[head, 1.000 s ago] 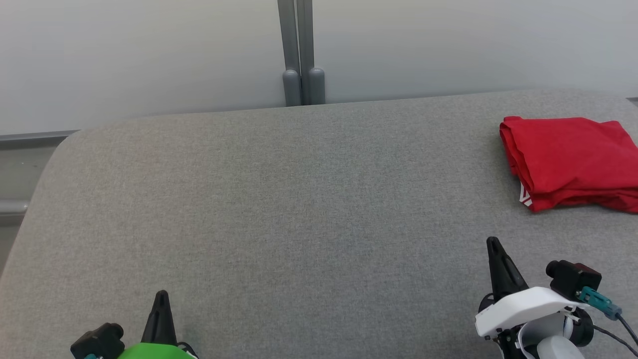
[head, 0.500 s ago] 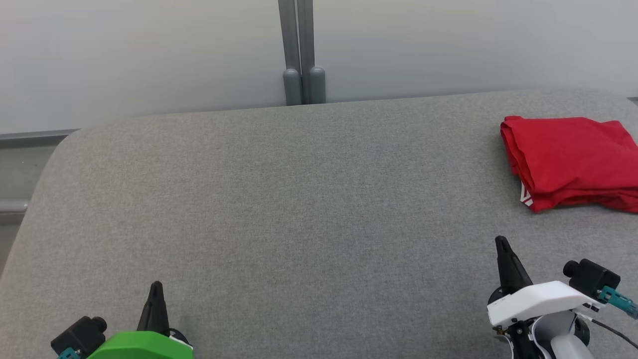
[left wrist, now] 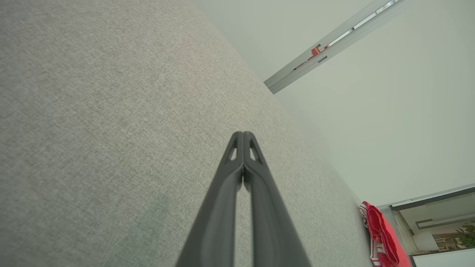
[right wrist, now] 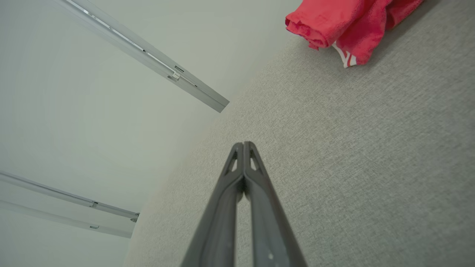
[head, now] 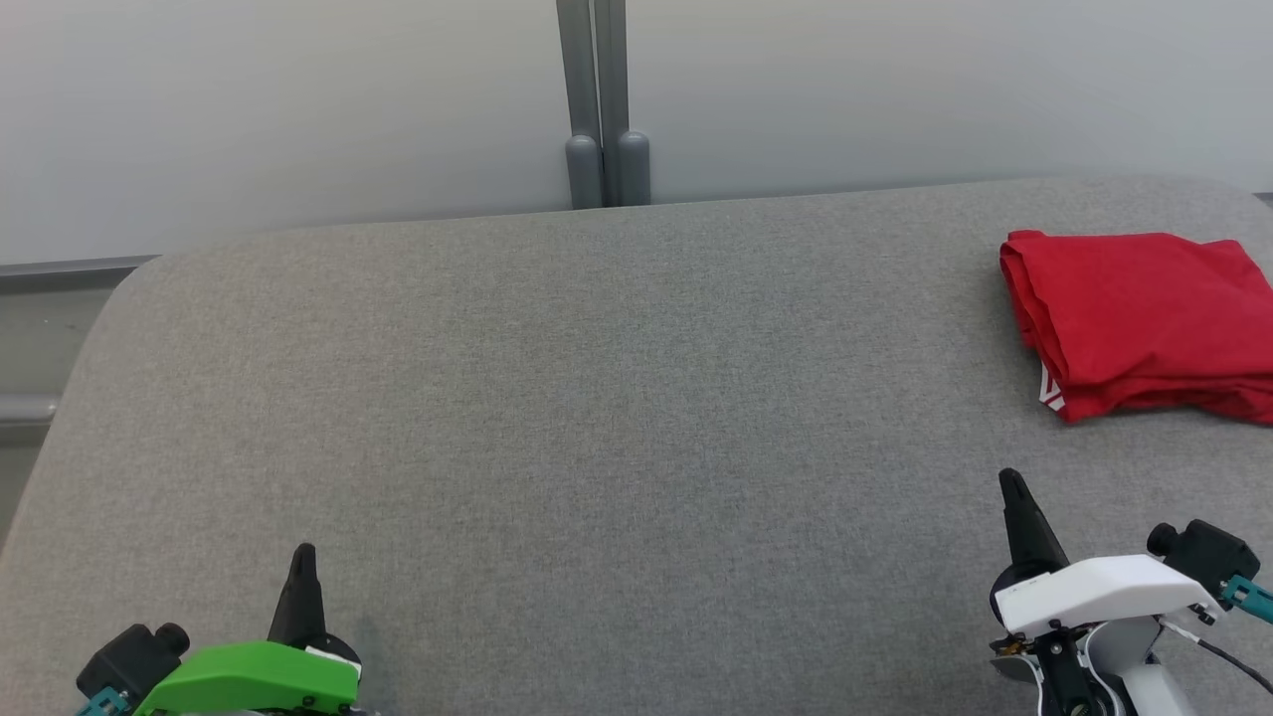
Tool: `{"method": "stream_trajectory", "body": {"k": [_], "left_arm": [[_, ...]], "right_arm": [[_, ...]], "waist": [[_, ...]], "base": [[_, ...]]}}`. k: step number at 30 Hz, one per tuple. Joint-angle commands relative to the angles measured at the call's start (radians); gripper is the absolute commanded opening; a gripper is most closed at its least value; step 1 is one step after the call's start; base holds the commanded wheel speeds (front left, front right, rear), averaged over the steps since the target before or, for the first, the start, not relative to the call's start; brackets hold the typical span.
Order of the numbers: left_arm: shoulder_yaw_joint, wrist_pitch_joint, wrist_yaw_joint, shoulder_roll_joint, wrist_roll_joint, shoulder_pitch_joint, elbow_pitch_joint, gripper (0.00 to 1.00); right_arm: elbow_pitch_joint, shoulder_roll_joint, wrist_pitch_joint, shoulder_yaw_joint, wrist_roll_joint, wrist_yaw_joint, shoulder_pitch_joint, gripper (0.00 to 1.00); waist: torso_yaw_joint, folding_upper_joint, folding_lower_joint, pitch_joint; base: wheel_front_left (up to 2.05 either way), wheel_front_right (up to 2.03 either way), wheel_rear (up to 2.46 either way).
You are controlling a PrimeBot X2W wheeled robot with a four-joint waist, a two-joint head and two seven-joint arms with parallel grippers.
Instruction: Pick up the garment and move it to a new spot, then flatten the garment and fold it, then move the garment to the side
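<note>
I see my left gripper (head: 303,551) at seven o'clock, right gripper (head: 1010,478) at five, both closed empty, folded red garment (head: 1144,318) at two.

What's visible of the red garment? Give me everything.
The red garment is matte cloth, folded into a rough layered rectangle, white striped trim showing at its near left corner. It lies flat on the grey fabric surface, far right, cut off by the head view's edge. Nothing else touches its visible part.
</note>
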Motion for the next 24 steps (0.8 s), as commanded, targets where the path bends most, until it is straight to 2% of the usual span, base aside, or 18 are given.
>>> {"method": "stream_trajectory", "body": {"k": [1,24], "left_arm": [[0.011,0.008,-0.009,0.001,-0.028,-0.030,-0.013,0.00],[0.063,0.072,-0.051,-0.012,-0.241,-0.064,-0.013,0.00]], "right_arm": [[-0.017,-0.005,0.010,-0.007,0.035,0.001,-0.028,0.00],[-0.027,-0.006,0.076,-0.038,0.283,0.001,-0.034,0.00]], "waist": [[0.000,0.0000,0.0000,0.000],[0.002,0.0000,0.0000,0.004]], "base": [[0.00,0.00,0.00],[0.00,0.00,0.00]]}}
